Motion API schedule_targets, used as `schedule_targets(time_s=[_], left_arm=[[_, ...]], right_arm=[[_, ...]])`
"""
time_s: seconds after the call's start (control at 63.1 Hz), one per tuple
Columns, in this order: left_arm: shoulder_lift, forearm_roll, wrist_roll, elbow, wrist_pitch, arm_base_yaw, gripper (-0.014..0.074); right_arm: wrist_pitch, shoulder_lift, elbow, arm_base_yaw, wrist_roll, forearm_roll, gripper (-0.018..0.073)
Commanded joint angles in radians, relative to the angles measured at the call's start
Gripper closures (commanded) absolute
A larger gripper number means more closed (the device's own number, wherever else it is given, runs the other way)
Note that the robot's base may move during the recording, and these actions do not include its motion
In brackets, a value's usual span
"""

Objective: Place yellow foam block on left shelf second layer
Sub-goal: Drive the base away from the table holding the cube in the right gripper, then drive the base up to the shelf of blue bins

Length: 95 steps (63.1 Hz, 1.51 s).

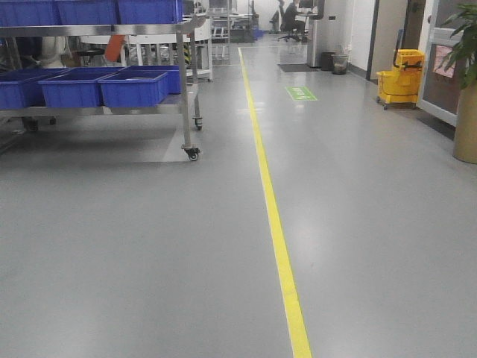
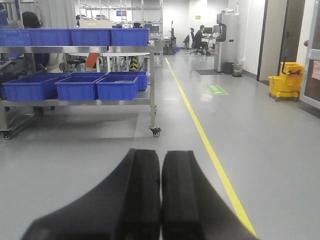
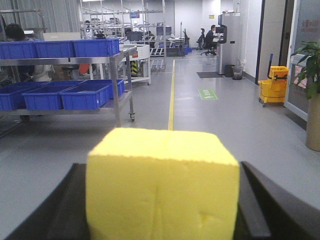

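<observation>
Right up against the right wrist camera you have the yellow foam block (image 3: 162, 185), filling the lower middle of that view. Your right gripper (image 3: 161, 212) is clamped on it. One dark finger (image 3: 55, 210) presses each side face, and the jaws stand as wide as the block. The block sits between those fingers, well apart from the rack. Your left gripper (image 2: 161, 200) has its two black pads (image 2: 142, 195) pressed flat together with nothing between them.

Beyond both grippers lies grey floor (image 1: 149, 261). To the far left stands a metal rack on castors (image 1: 183, 89), with blue plastic bins (image 1: 134, 87) side by side on its lower level and more on the level above. A yellow line (image 1: 276, 224) runs along the floor away from you, just right of the rack. Right of that line and farther off, a green floor sign (image 1: 300, 93) carries white marks too small to read. Near the right wall you have a yellow mop bucket (image 1: 400, 74), its lettering unreadable, and nearer, a potted plant (image 1: 466, 82). Far down the hall a person (image 2: 200, 37) sits at a desk.
</observation>
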<state>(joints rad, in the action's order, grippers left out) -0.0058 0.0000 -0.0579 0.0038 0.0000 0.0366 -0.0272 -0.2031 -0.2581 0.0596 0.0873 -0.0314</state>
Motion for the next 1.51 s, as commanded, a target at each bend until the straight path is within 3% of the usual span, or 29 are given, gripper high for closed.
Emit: schedule_targets(time_s=[0.0, 1.49], left_arm=[[-0.018, -0.006, -0.003, 0.025, -0.08, 0.008, 0.0472], [-0.018, -0.006, -0.003, 0.025, -0.08, 0.008, 0.0472]], right_arm=[[0.091, -0.011, -0.03, -0.008, -0.009, 0.003, 0.0062], [0.091, -0.011, -0.03, -0.008, -0.009, 0.003, 0.0062]])
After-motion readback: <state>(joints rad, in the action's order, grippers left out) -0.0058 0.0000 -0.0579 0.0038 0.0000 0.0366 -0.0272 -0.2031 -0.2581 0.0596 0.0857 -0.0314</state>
